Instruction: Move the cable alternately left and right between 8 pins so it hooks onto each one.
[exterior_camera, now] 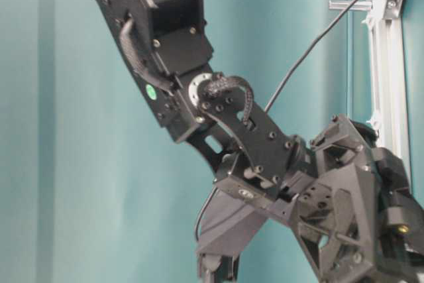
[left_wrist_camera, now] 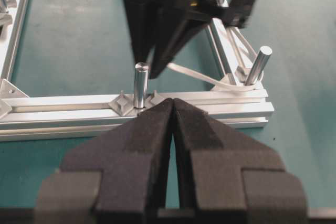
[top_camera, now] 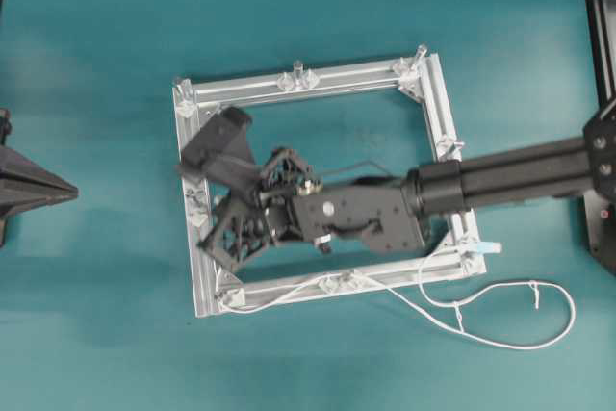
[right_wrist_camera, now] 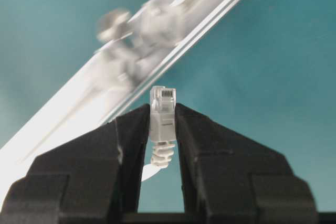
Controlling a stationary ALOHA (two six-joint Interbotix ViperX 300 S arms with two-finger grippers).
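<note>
Right end effector (right_wrist_camera: 163,129), a pair of black foam-padded fingers, pinches the small clear plug (right_wrist_camera: 163,109) of the long thin white cable (top_camera: 500,320) between its pads, plug tip pointing up past the fingertips in the right wrist view. Overhead, that end effector (top_camera: 214,166) sits over the left side of the square aluminium frame (top_camera: 318,79), its black arm reaching in from the right across the frame's right bar. From the frame's lower left corner the cable runs along the bottom bar, leaves the frame near the middle of that bar and lies in a loose loop on the teal desk (top_camera: 96,93), with a small white tie on it (the stretch under the arm is hidden). A flat white run of cable (left_wrist_camera: 210,80) curls around the base of one silvery upright pin (left_wrist_camera: 258,64) at a frame corner in the left wrist view, while another pin (left_wrist_camera: 139,83) stands bare on the near bar. More pins (top_camera: 297,70) stand along the top bar. Left end effector (left_wrist_camera: 173,109) hovers just outside the frame with its black pads pressed together on nothing, and it shows at the left edge overhead (top_camera: 60,188), well apart from the cable. A blurred frame bar (right_wrist_camera: 173,35) crosses behind the plug.
</note>
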